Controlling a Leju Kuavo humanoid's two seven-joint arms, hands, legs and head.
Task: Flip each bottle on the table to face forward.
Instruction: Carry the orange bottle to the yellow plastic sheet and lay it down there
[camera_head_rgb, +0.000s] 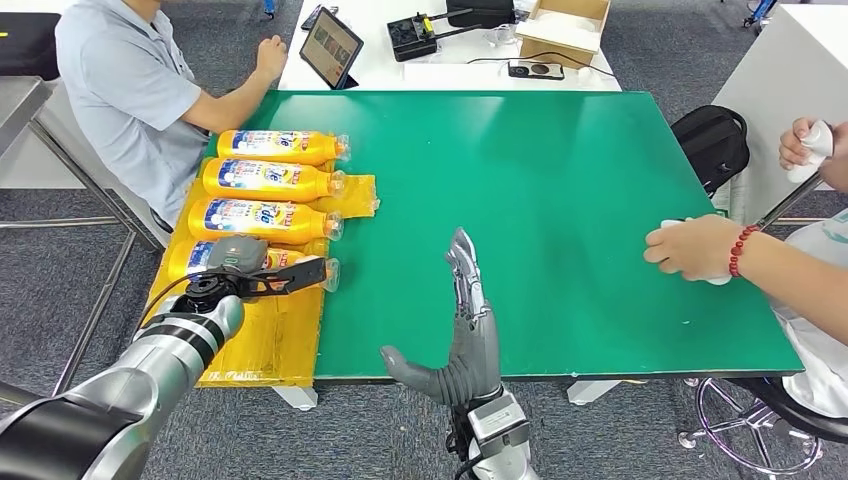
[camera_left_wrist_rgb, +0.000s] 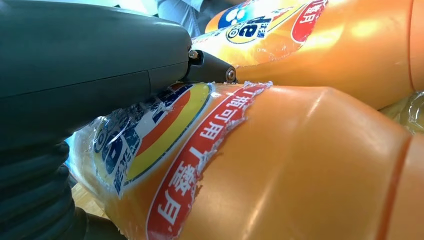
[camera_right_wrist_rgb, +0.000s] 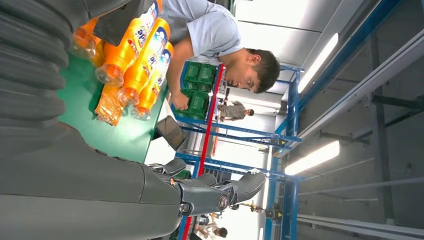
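Note:
Several orange bottles lie side by side on a yellow sheet (camera_head_rgb: 255, 350) at the left end of the green table (camera_head_rgb: 520, 180), caps toward the table's middle; the three far ones (camera_head_rgb: 268, 179) show their labels. My left hand (camera_head_rgb: 250, 272) lies on top of the nearest bottle (camera_head_rgb: 188, 258), fingers reaching across it over its far side. In the left wrist view my finger (camera_left_wrist_rgb: 210, 67) sits in the groove between that bottle (camera_left_wrist_rgb: 300, 165) and its neighbour (camera_left_wrist_rgb: 340, 45). My right hand (camera_head_rgb: 465, 325) stands open at the table's front edge, fingers straight, holding nothing. The right wrist view shows its fingers (camera_right_wrist_rgb: 210, 192) and the bottles (camera_right_wrist_rgb: 135, 55).
A person in a grey shirt (camera_head_rgb: 130, 90) sits at the table's left corner, close to the bottles. Another person's hand (camera_head_rgb: 695, 248) with a red bead bracelet rests on the table's right edge. A tablet (camera_head_rgb: 330, 47) and a box (camera_head_rgb: 565, 25) are on the white table behind.

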